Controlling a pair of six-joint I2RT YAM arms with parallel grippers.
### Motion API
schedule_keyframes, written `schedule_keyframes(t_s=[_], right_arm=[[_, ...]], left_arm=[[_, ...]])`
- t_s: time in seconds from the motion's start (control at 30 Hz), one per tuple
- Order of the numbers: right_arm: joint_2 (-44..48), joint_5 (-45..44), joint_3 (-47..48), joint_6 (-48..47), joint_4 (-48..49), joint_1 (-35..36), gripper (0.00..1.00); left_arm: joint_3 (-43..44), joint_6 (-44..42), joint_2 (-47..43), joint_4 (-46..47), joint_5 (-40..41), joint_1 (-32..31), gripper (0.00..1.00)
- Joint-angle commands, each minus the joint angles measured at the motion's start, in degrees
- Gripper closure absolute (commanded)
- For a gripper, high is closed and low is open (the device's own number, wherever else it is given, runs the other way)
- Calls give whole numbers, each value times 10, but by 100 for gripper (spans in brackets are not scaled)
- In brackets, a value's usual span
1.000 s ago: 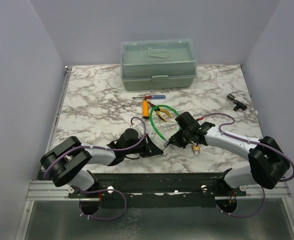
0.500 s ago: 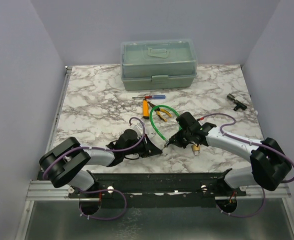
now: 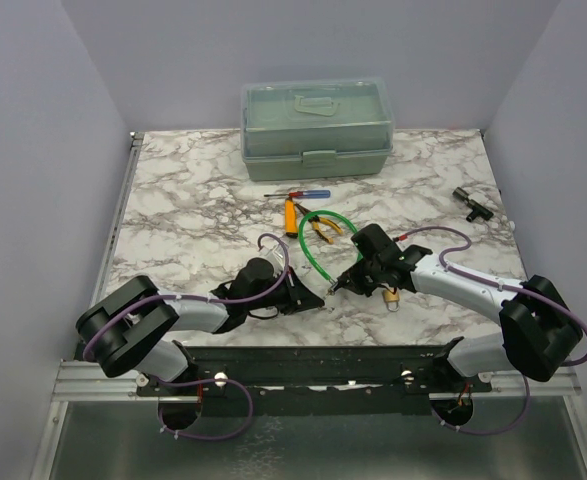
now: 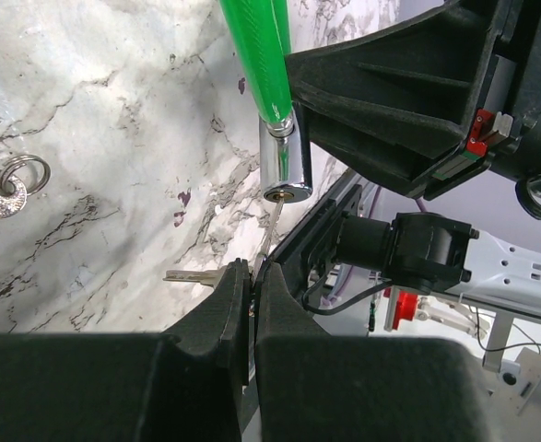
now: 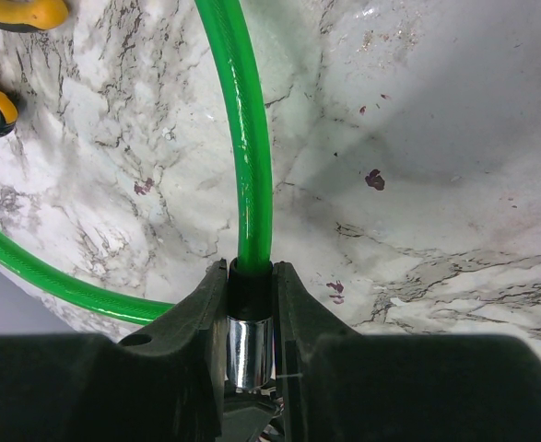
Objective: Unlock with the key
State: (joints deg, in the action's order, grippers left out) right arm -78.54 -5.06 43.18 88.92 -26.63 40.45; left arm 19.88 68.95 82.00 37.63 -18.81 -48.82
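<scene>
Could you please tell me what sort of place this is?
Probably a robot lab cell: a marble-look table between plain walls, arms bolted at its edge, a toolbox and pliers laid out.

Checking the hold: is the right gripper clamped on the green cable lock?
Yes, the right gripper pinches the cable lock at its silver barrel end.

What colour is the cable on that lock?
The cable is bright green, clearest in the right wrist view.
</scene>
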Motion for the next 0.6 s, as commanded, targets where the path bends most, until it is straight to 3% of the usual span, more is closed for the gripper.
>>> schedule_keyframes(t_s=[0.0,0.57], right_arm=[[14,0,0,0,12,3,100],[4,6,1,-4,16,3,100]], left_arm=[[7,-13,7,16,10,0,100],[15,-21,19,22,11,1,100]])
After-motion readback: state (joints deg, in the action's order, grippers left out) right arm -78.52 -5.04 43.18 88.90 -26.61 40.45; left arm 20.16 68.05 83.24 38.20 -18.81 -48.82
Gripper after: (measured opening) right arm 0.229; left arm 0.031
